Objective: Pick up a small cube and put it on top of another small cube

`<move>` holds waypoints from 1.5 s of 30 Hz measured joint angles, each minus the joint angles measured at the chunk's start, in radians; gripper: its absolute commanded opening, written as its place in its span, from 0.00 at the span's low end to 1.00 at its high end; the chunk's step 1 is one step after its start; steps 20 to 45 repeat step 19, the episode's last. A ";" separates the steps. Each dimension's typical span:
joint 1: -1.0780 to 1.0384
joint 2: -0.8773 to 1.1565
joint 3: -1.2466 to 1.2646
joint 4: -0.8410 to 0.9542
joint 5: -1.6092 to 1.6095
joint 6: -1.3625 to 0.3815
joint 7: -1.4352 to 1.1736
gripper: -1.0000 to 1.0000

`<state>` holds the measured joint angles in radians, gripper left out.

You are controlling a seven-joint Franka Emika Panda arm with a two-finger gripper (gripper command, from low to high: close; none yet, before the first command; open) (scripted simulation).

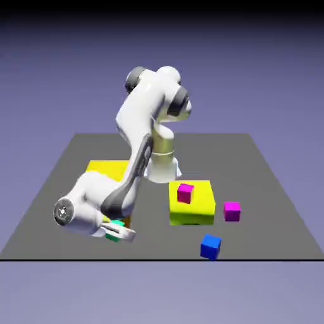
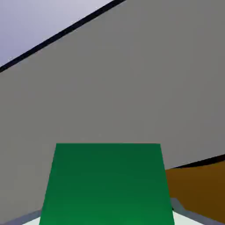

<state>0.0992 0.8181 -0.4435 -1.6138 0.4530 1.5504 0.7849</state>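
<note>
The small cube (image 1: 113, 238) is a tiny green cube at the exterior view's lower left, just a sliver of it showing under the white hand. My gripper (image 1: 118, 235) is shut on it, low over the grey table (image 1: 266, 190). In the hand view the small cube (image 2: 107, 184) fills the bottom middle, and my gripper (image 2: 105, 216) holds it between thin grey fingertips (image 2: 179, 205) that show at its lower corners. The other small cube does not show in the hand view.
A yellow block (image 1: 106, 168) lies right behind the hand; its shaded brown side (image 2: 200, 189) shows in the hand view. A second yellow block (image 1: 192, 204) carries a magenta cube (image 1: 185, 192). Another magenta cube (image 1: 231, 211) and a blue cube (image 1: 211, 246) lie near the table's front edge.
</note>
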 measured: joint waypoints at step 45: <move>0.047 -0.112 0.429 -0.122 0.082 0.228 0.467 1.00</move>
